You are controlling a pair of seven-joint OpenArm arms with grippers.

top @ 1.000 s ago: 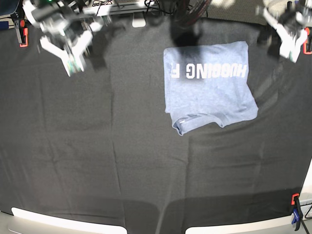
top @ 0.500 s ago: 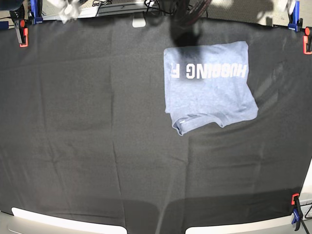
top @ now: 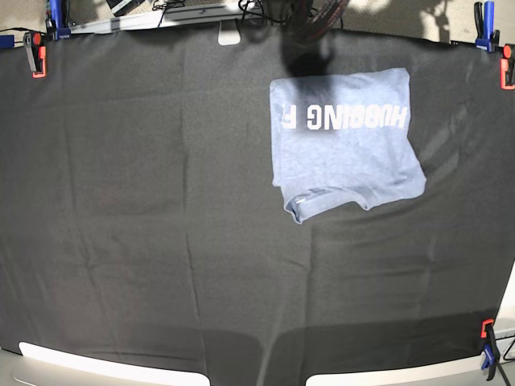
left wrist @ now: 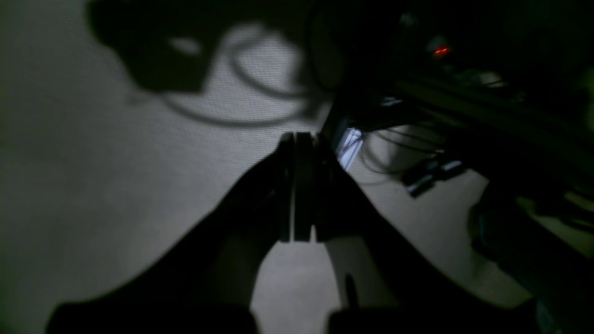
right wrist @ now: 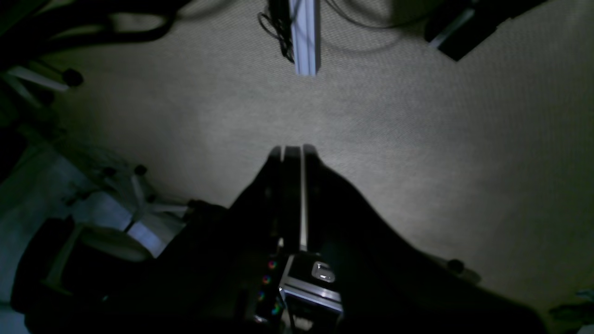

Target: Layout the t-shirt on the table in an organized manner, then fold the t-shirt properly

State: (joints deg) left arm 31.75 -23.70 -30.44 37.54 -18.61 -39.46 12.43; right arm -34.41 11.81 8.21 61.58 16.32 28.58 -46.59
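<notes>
The blue-grey t-shirt (top: 344, 141) lies folded into a compact rectangle on the black table (top: 161, 225), right of centre near the far edge, white lettering "HUGGING F" facing up. Neither arm shows in the base view. In the left wrist view my left gripper (left wrist: 299, 139) is shut and empty, hanging over grey carpet. In the right wrist view my right gripper (right wrist: 292, 149) is shut and empty, also over carpet. The shirt shows in neither wrist view.
Orange and blue clips hold the cloth at the corners (top: 34, 50) (top: 505, 66) (top: 488, 347). Cables and dark equipment (left wrist: 431, 171) lie on the floor by the left gripper. A metal rail (right wrist: 304, 37) and chair-base castors (right wrist: 139, 204) are under the right gripper.
Both arms have pulled back off the table and out of the base view. The folded shirt has not moved.
</notes>
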